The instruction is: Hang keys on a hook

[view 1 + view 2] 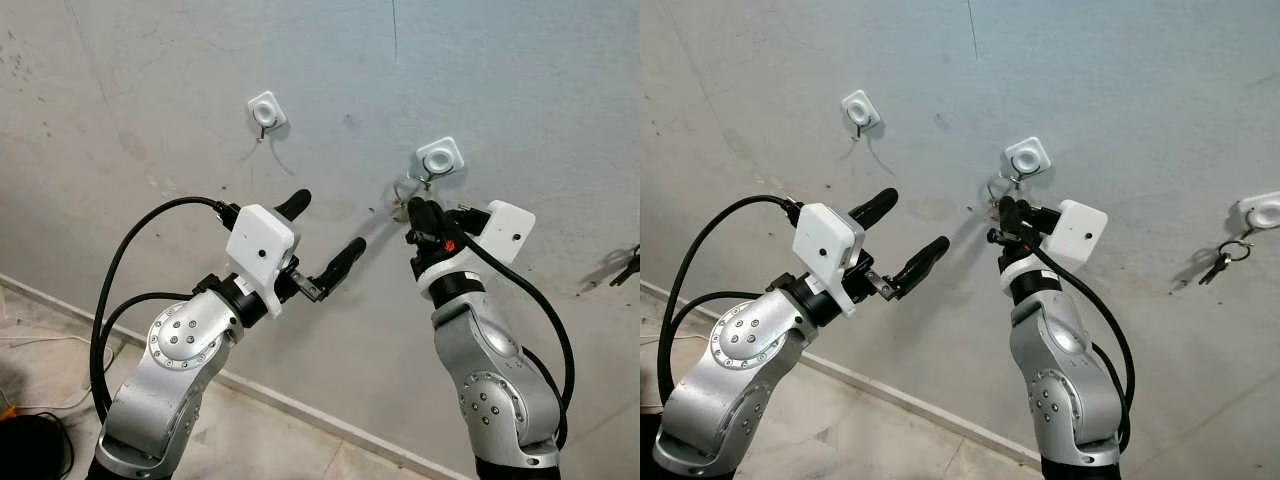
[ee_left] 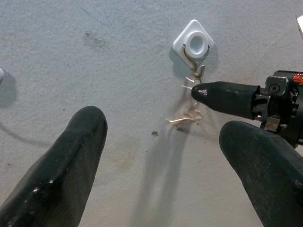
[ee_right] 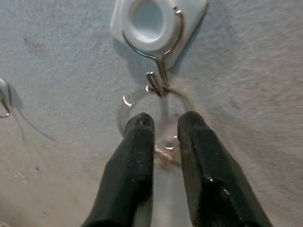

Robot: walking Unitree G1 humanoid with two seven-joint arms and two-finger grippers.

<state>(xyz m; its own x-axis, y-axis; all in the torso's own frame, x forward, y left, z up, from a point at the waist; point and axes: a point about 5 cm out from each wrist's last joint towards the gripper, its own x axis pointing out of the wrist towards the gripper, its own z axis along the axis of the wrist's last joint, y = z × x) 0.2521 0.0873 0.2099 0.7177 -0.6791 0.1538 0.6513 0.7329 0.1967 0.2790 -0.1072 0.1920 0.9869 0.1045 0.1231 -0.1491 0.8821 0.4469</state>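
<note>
The keys [image 3: 163, 153] hang loose by the two slightly parted black fingers of the right gripper [image 3: 163, 124], and their ring [image 3: 156, 97] appears already looped over the wire tip of the middle hook [image 3: 158, 71], a white square mount on the grey wall [image 1: 120, 120]. From the left wrist view the bunch hangs just below that hook, close against the plaster.

The step in hand looks like the release. To do it well, I judge the ring should be seen resting fully in the bend of the wire before the fingers part further; then the gripper should open slowly and back straight away from the wall, so the ring is not dragged off the tip again.

The right arm is raised steeply, forearm near upright, its wrist tilted so the fingers point up at the hook. The left arm is bent and held lower, well to the side; the left gripper [image 1: 322, 235] has its fingers spread apart and holds nothing. Another hook [image 1: 266, 110] up to the left is bare, and a further hook [image 1: 1262, 212] to the right carries another set of keys [image 1: 1220, 258].
</note>
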